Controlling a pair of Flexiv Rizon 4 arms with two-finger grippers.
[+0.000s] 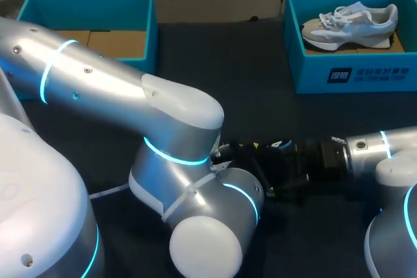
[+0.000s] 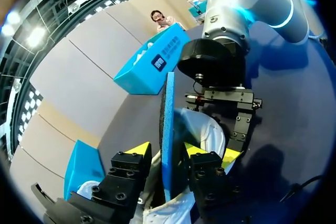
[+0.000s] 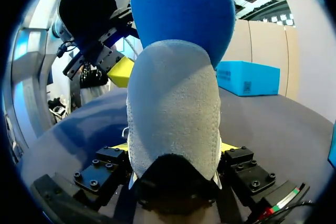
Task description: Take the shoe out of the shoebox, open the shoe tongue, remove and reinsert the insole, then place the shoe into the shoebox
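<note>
- Shoe (image 3: 173, 108): pale grey knit heel with a pale grey collar, white lower down. It sits low over the counter (image 1: 221, 69), heel toward the right tool (image 3: 174, 148), well short of both boxes.
- The right tool is clamped on the shoe's heel, one finger on either side.
- Insole (image 2: 168, 124): bright blue with a darker edge, standing upright out of the shoe.
- The left tool (image 2: 168, 149) is spread apart. The insole stands between its fingers with a gap showing on each side.
- Count: two teal shoeboxes, one insole, two shoes.
- The right shoebox (image 1: 352, 76) holds the second shoe (image 1: 352, 24), a white and grey sneaker sitting upright.
- The left shoebox (image 1: 91, 1) shows brown cardboard (image 1: 117, 42) inside.
</note>
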